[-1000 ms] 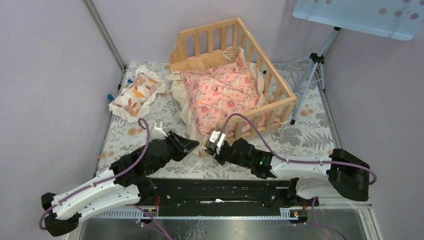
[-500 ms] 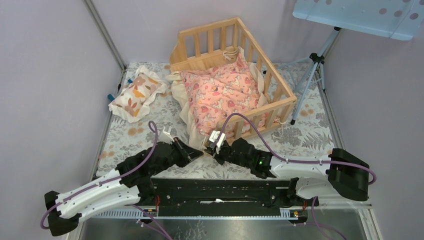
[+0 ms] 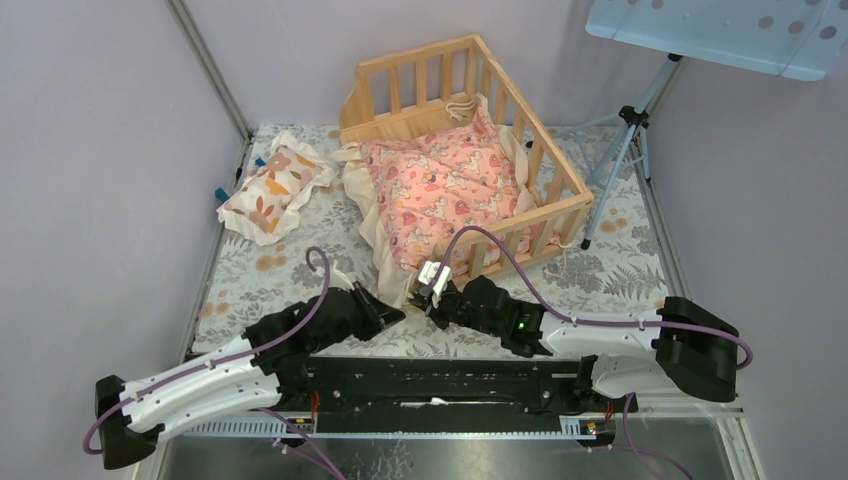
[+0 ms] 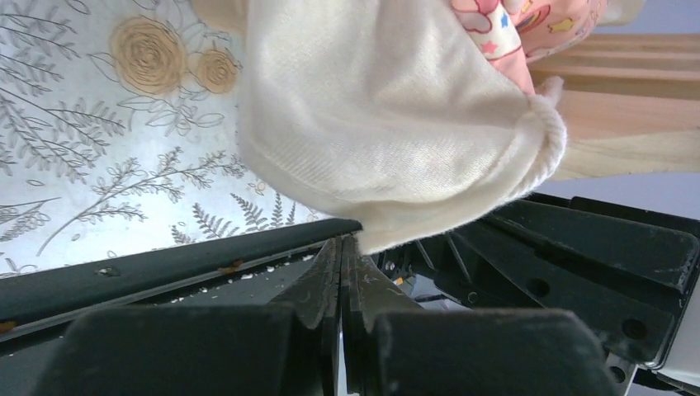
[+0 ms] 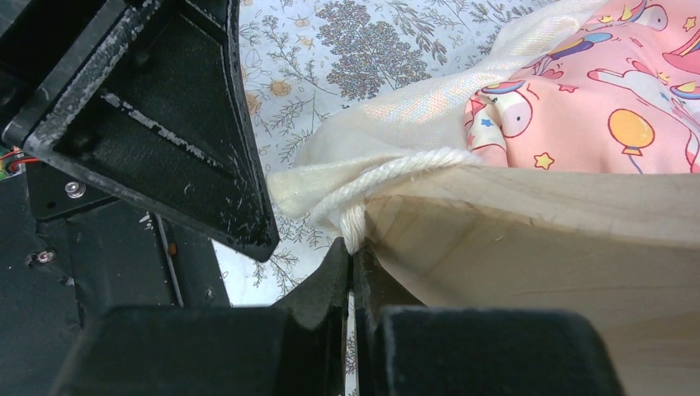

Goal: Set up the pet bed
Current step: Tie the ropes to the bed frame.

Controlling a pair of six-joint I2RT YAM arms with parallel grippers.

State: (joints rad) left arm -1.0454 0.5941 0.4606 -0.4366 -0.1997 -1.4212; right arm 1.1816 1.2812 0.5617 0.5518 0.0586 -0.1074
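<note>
Bed (image 3: 420,118): sitting far-centre on the counter (image 3: 250,290), cushion (image 3: 450,190) spilling over its open side. Left fingers (image 4: 322,280) are pressing together at the ruffle (image 4: 371,140) tip; right fingers (image 5: 334,272) are clamping the cord (image 5: 388,177). I am judging a pull risks the ruffle slipping free, or dragging the bed.

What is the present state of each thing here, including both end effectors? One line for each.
pet bed: upright on the table, cushion partly inside.
cushion: crumpled, cream ruffle spilling out the open side.
pillow: on the table, outside the bed.
cord: pinched at the bed's corner.
left end effector: shut on the cushion's ruffle corner.
right end effector: shut on the cord.
</note>
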